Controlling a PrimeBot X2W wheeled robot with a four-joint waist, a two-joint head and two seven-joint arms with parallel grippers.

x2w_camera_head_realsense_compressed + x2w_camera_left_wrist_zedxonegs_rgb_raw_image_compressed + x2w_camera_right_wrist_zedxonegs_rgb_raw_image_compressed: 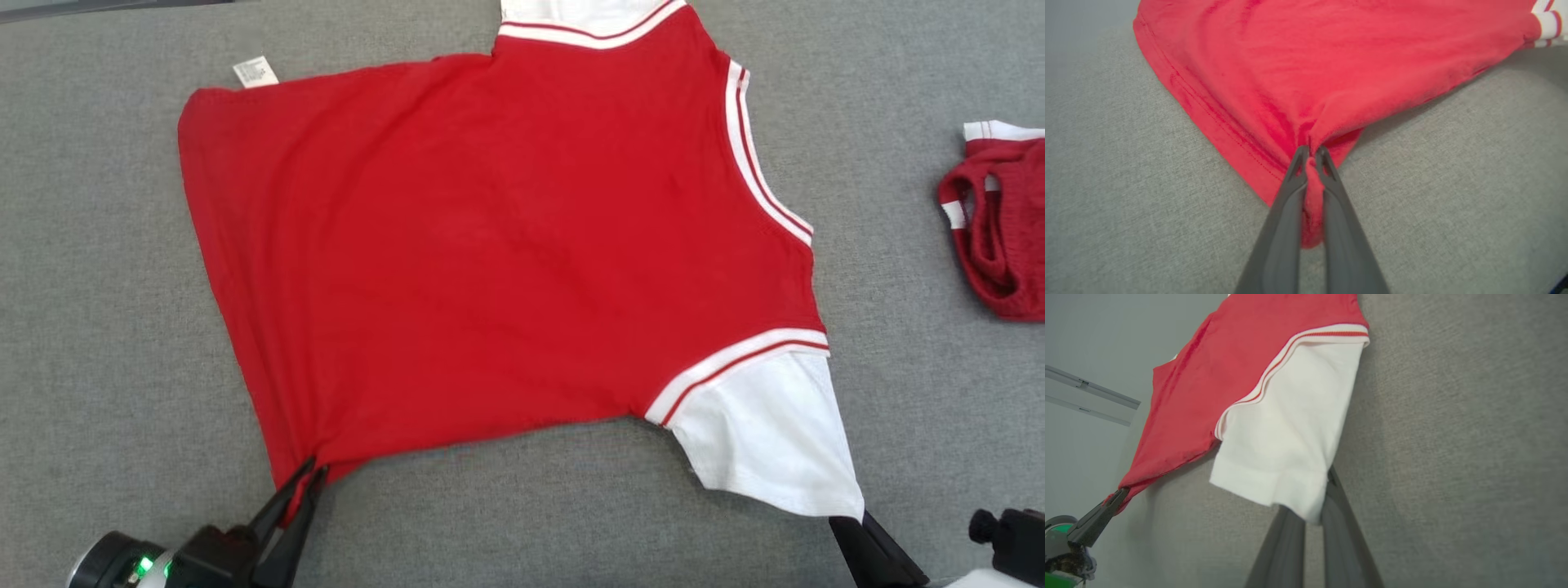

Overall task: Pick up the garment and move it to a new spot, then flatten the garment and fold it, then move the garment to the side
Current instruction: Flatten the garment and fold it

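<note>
Where pinched nearest, at the hem corner (1312, 196), bunched into a small red fold between the narrowly closed fingers of the left gripper (1310, 153); gripped there, probably, to draw the lower edge straight. Tented just beyond those fingertips, with creases fanning away from the pinch, so under pull and not merely resting.

Over at the right gripper (861, 527), closed tight on the cuff corner of the white sleeve (767, 433); draped over those fingers in the wrist view, so hard to see the exact bite.

Held at these two near corners, seemingly, to stretch the garment (506, 245) sideways between the grippers and lay it flat on the grey counter (98, 286).

Ahead of both grippers: red body spread wide and mostly smooth, its near edge between the grippers bowed away rather than straight.

Farther ahead of the left gripper, a white label (255, 72) poking out by the far hem corner. Farther ahead of the right gripper, the striped neckline (759, 163) and, beyond it, the other sleeve (571, 12), cut off by the frame.

Well off to the outer side of the right gripper, apart from the garment, a second red bundle (1000, 237) with white trim, lying by itself.

Judged stage: flattening, folding not yet begun. Worth watching: uneven pull skewing the hem.
</note>
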